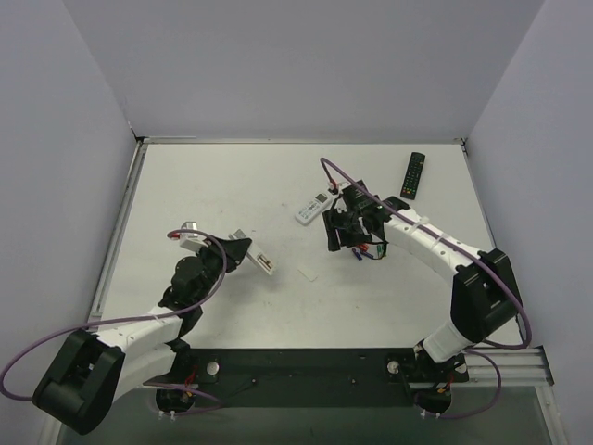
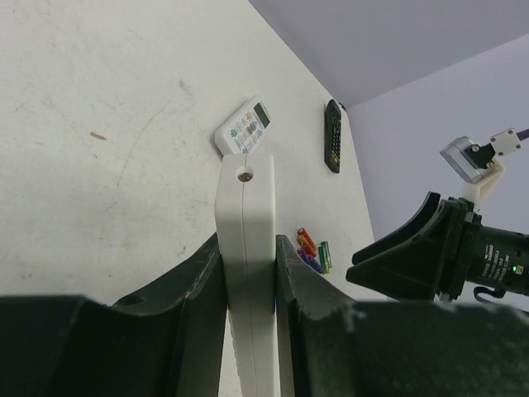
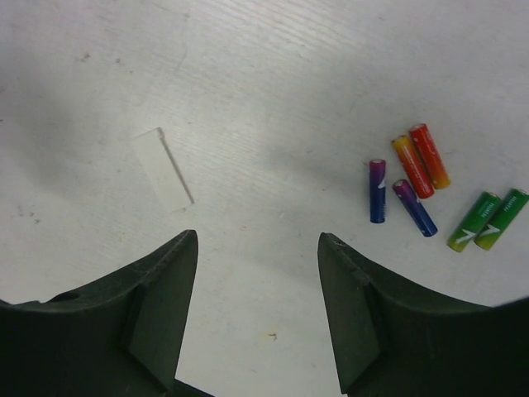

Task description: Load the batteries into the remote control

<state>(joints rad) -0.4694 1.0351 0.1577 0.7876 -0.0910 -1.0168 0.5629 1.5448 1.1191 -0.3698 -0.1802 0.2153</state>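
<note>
My left gripper (image 2: 248, 277) is shut on the remote control (image 2: 245, 215), a slim white bar held on edge between both fingers, above the table. From above, the remote control (image 1: 263, 263) sticks out to the right of the left gripper (image 1: 243, 251). Two green batteries (image 3: 488, 220) lie side by side on the table, right of my right gripper (image 3: 258, 248). That gripper hangs open over bare table with nothing between its fingers. In the left wrist view the batteries (image 2: 325, 255) show beyond the remote.
Two red-orange cells (image 3: 421, 161) and two blue-purple cells (image 3: 397, 198) lie just left of the green ones. A small flat white cover (image 3: 163, 169) lies on the table. A wider white remote (image 1: 313, 208) and a black remote (image 1: 413, 174) lie farther back.
</note>
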